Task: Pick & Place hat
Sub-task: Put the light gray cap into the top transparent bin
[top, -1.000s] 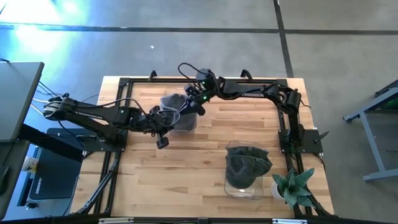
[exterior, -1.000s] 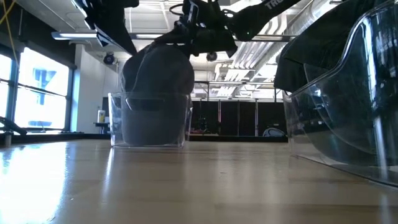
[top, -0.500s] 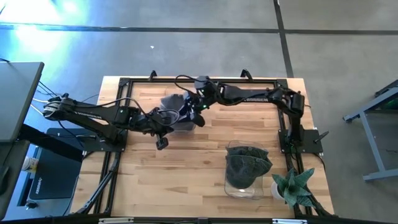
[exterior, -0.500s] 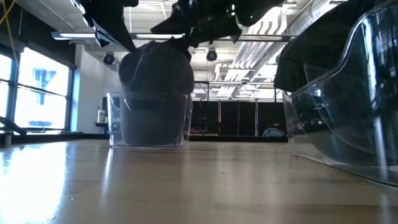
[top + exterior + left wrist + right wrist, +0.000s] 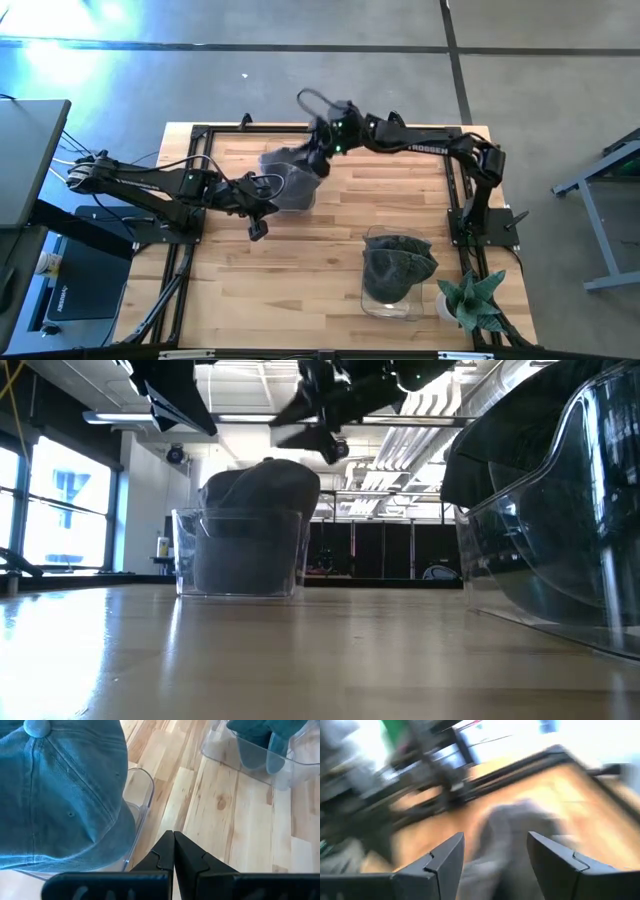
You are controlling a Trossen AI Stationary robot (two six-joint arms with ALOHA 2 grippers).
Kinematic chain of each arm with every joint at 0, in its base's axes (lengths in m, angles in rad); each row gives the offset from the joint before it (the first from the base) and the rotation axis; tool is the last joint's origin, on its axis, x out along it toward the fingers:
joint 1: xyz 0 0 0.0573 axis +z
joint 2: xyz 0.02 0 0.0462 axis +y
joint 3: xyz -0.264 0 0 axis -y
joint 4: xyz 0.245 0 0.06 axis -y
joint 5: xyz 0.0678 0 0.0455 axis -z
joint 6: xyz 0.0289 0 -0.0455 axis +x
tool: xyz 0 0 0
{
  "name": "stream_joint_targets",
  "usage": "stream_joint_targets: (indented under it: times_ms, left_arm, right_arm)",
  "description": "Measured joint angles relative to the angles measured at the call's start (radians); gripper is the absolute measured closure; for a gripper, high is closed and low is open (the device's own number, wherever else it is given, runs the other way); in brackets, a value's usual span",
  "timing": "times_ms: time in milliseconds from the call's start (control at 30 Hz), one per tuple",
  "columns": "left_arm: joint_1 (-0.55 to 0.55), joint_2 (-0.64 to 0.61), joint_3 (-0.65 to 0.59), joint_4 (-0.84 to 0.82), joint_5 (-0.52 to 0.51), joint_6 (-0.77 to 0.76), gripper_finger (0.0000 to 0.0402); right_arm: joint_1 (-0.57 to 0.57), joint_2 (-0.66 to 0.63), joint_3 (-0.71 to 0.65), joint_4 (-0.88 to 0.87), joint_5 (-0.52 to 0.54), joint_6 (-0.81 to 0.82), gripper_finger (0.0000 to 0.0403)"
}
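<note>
A grey cap (image 5: 290, 172) sits in a clear bin (image 5: 302, 200) at the far middle of the table, its crown standing above the bin's rim (image 5: 262, 485). My right gripper (image 5: 318, 160) hangs open just above the cap's right side and touches nothing; it also shows in the low view (image 5: 308, 430). In the right wrist view the blurred cap (image 5: 515, 830) lies beyond the open fingers. My left gripper (image 5: 258, 230) is shut and empty over bare wood, nearer than the bin; its wrist view shows the cap (image 5: 60, 795) and the bin's rim (image 5: 147, 785) beside it.
A second clear bin (image 5: 392, 300) holding a dark cap (image 5: 398, 262) stands at the near right, close to the low camera (image 5: 560, 510). A small green plant (image 5: 470, 300) stands at the near right corner. Bare wood lies between the two bins.
My right gripper, which held the cap's top above the bin, has lowered it, let go and gone up and toward the far edge. The cap now rests lower in the bin, its crown rounded over the rim.
</note>
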Motion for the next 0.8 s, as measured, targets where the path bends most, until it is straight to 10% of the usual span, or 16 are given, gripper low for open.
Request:
stream_joint_targets:
  times_ms: [233, 500, 800]
  left_arm:
    - [0.000, 0.000, 0.000, 0.001, 0.000, -0.003, 0.0401]
    - [0.000, 0.053, -0.001, 0.011, 0.010, -0.052, 0.0401]
    - [0.001, 0.201, -0.002, 0.023, -0.223, -0.191, 0.0401]
  right_arm:
    - [-0.121, 0.024, 0.000, 0.000, 0.139, 0.080, 0.0197]
    - [-0.209, 0.140, 0.000, 0.009, -0.085, 0.076, 0.0298]
    - [-0.206, 0.260, 0.207, -0.218, -0.197, -0.133, 0.0387]
